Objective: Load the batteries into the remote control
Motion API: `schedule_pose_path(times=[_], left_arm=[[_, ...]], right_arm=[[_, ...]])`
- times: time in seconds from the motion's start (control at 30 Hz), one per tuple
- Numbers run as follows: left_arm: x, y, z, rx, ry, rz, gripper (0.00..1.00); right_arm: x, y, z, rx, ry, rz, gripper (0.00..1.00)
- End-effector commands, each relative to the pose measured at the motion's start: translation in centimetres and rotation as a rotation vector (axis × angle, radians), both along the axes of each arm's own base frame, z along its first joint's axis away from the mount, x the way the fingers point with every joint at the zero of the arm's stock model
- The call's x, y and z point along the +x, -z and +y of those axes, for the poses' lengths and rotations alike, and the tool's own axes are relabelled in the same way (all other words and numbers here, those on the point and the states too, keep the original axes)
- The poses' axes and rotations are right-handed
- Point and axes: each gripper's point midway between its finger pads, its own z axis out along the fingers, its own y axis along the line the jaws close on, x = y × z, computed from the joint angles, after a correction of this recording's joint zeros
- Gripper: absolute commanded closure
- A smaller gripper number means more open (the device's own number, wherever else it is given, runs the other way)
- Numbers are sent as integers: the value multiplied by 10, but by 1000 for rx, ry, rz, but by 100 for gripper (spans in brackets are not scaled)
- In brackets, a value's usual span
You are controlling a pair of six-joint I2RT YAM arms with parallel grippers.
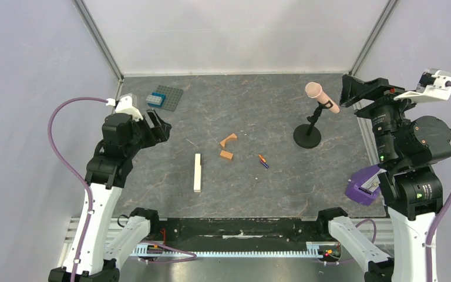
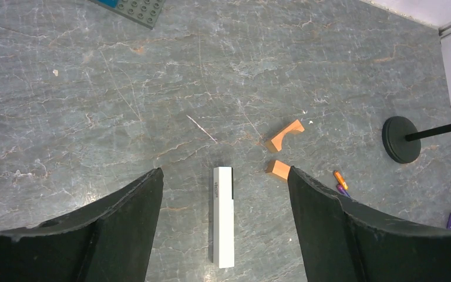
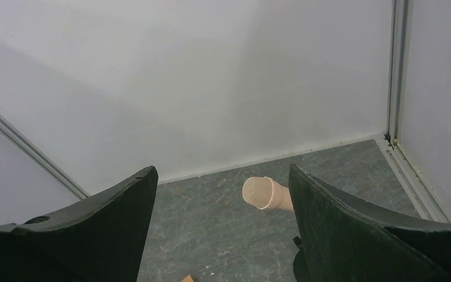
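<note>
The task seems to be at its start, with nothing grasped. The left gripper (image 1: 160, 125) hangs with its jaws apart, left of and beyond the remote (image 1: 197, 172). The right gripper (image 3: 223, 170), also spread, is far to the remote's right. The batteries (image 1: 262, 161) lie together right of the remote, so its recess, unseen, is presumably empty. The next move calls for a fine pinch on one battery.
</note>
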Motion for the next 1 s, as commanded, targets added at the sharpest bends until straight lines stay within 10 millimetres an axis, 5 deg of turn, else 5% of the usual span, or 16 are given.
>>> schedule_pose_path(times=[0.0,0.2,0.5,0.67,0.83,0.97], left_arm=[[4,-11,-6,-40,15,-40,16],[1,10,-21,-43,118,-12,16],[-7,119,-47,-152,135,254,16],[-14,157,-64,-167,121,335,16],[-17,187,-87,-48,105,390,16],[-7,207,-84,54,4,393,19]], right_arm=[[-1,-2,-1,-11,6,-19,15],[-4,-1,10,-12,-59,-57,16],[3,18,60,26,-325,-83,26],[6,35,99,135,-552,-5,27],[1,33,107,154,-605,-11,26],[-2,28,106,157,-606,-19,28]])
